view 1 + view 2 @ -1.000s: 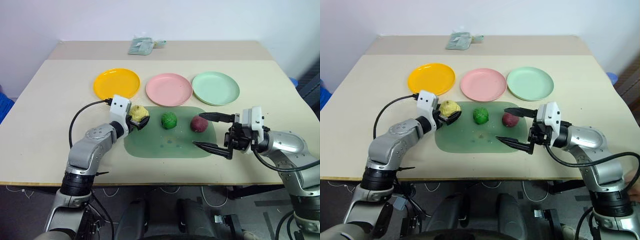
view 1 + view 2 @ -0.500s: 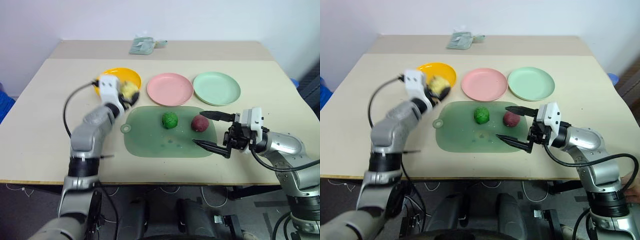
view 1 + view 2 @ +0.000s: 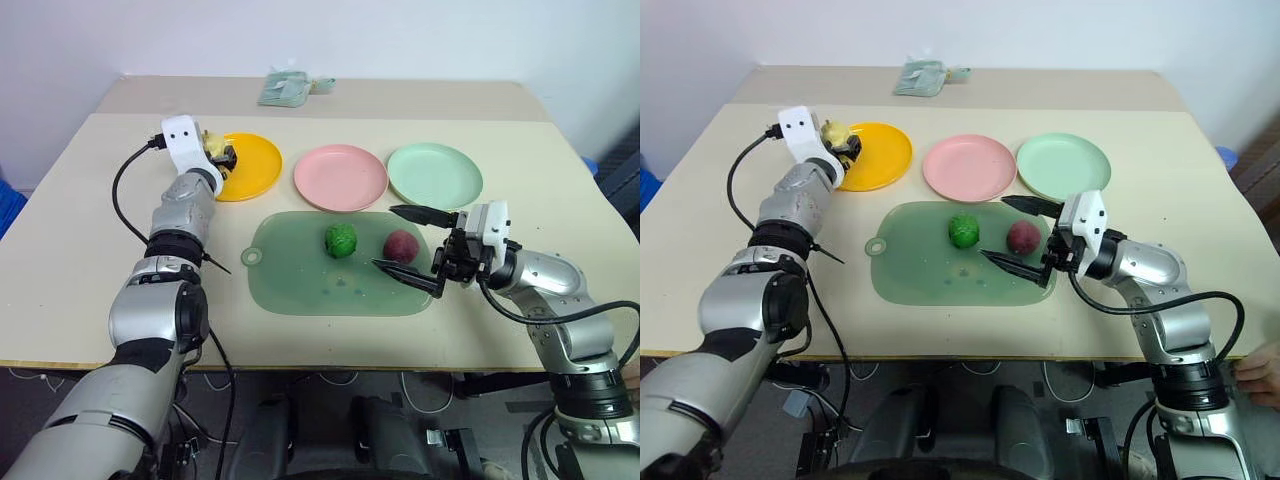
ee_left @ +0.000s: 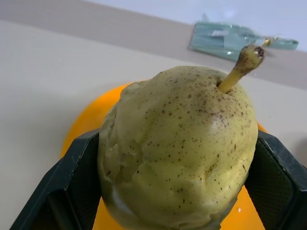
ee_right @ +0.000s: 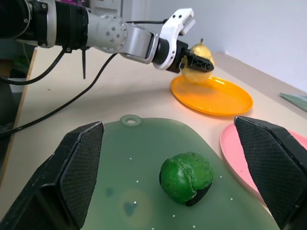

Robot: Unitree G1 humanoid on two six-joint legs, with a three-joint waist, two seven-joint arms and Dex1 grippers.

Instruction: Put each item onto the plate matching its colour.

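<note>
My left gripper (image 3: 222, 153) is shut on the pale yellow pear (image 4: 177, 153) and holds it over the left rim of the orange-yellow plate (image 3: 252, 168). The pink plate (image 3: 340, 177) and the mint green plate (image 3: 434, 176) lie to its right, both bare. The bumpy green ball (image 3: 340, 240) and the dark red ball (image 3: 400, 245) rest on the translucent green mat (image 3: 300, 280). My right gripper (image 3: 383, 237) is open wide above the mat's right part, its fingers either side of the red ball in the head view, with nothing held. The right wrist view looks at the green ball (image 5: 187, 178).
A flat pale green packet (image 3: 290, 90) lies at the table's far edge, behind the plates. A black cable (image 3: 125, 200) loops off my left wrist. The table's right edge runs just beyond my right arm.
My left arm has swung forward and to the left, carrying the pear from the mat's left edge to over the orange-yellow plate. My right gripper has edged closer to the red ball.
</note>
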